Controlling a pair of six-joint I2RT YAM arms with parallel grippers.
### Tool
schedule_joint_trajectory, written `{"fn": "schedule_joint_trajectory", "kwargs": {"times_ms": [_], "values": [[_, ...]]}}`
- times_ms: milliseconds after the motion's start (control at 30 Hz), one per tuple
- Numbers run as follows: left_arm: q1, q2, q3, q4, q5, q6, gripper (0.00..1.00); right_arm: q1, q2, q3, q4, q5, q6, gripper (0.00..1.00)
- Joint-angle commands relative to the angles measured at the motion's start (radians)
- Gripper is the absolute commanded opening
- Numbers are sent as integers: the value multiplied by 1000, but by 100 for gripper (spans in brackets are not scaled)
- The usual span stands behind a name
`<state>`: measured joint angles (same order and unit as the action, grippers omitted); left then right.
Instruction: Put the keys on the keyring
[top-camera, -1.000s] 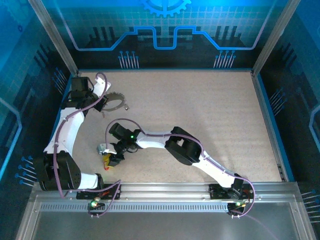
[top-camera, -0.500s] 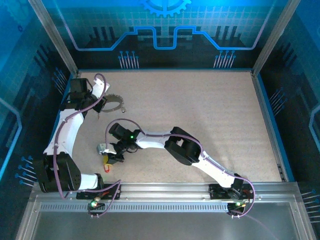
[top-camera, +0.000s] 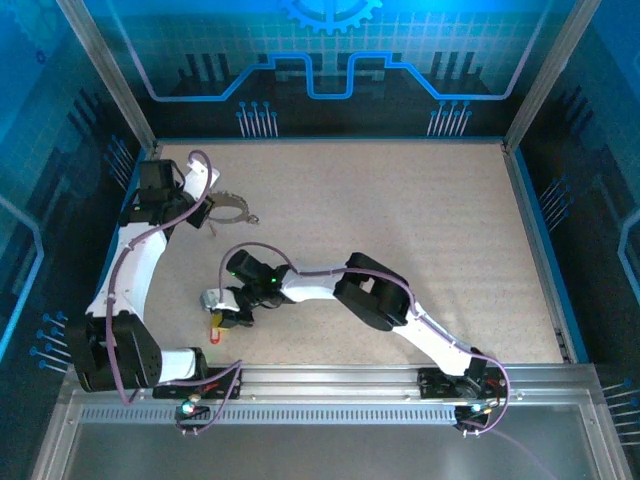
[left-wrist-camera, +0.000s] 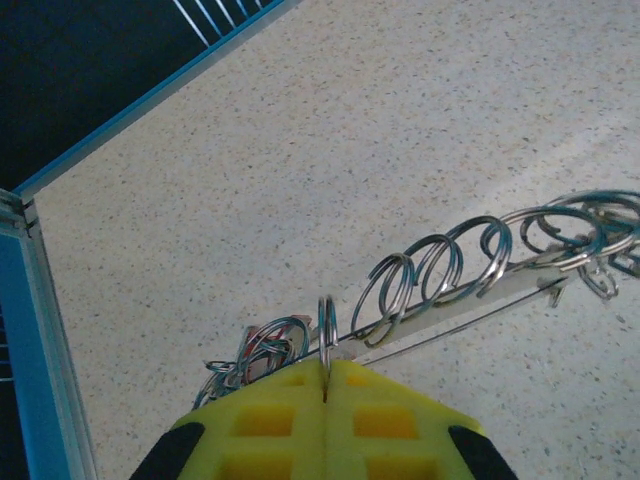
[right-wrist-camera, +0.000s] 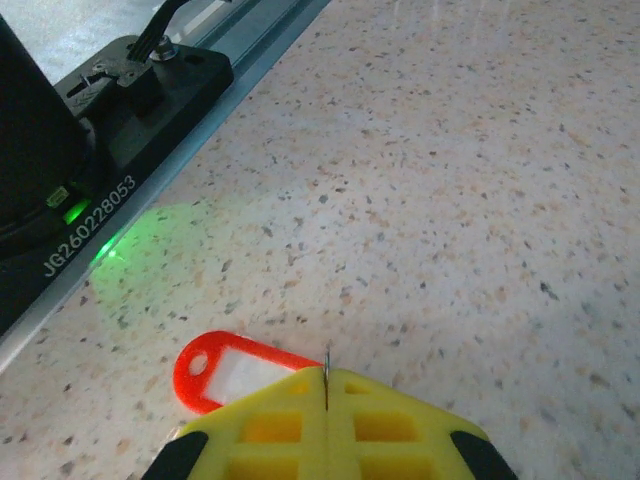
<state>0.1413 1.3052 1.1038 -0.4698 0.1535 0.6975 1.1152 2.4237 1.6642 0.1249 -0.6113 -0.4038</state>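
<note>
Two pincers, and both are pressed shut on something. Nearest you, on the left side of the table and not far from the metal rail along its near edge, the right pincer points down at the speckled surface. In its wrist view the yellow pads meet with only a thin silver sliver between them. That sliver is the key, seen edge-on. Its red tag, with a pale insert, pokes out from under the left pad. You cannot tell whether it rests on the table or hangs just above it. Beyond the tag a green glow falls on the table beside a black arm mount carrying a printed label.

Farther back, near the table's left wall, the left pincer holds the keyring. In its wrist view the pads are closed flat together, pinching one upright split ring at their tips. From there the keyring stretches away to the right above the table, a big round silver hoop, seen edge-on, strung with a row of overlapping rings, more bunched at its far end. A small tangle of rings sits just left of the pads, too cluttered to sort out.
</note>
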Motion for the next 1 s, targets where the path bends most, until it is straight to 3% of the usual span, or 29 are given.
{"fn": "schedule_joint_trajectory", "kwargs": {"times_ms": [0, 300, 533, 700, 833, 967], "values": [[12, -48, -15, 17, 61, 55, 0, -33, -127, -130, 243, 7, 176, 0], [-4, -62, -50, -49, 356, 159, 0, -122, -459, -586, 535, 243, 298, 0], [-122, -73, -61, -115, 472, 297, 0, -159, -753, -929, 703, 404, 322, 0], [-232, -35, -33, -126, 424, 304, 0, -166, -1003, -1048, 613, 448, 258, 0], [-268, -33, -40, -59, 408, 287, 0, -176, -1184, -1121, 491, 470, 208, 0], [-303, -45, -39, -78, 435, 364, 0, -217, -1357, -1125, 341, 469, 199, 0]]}}
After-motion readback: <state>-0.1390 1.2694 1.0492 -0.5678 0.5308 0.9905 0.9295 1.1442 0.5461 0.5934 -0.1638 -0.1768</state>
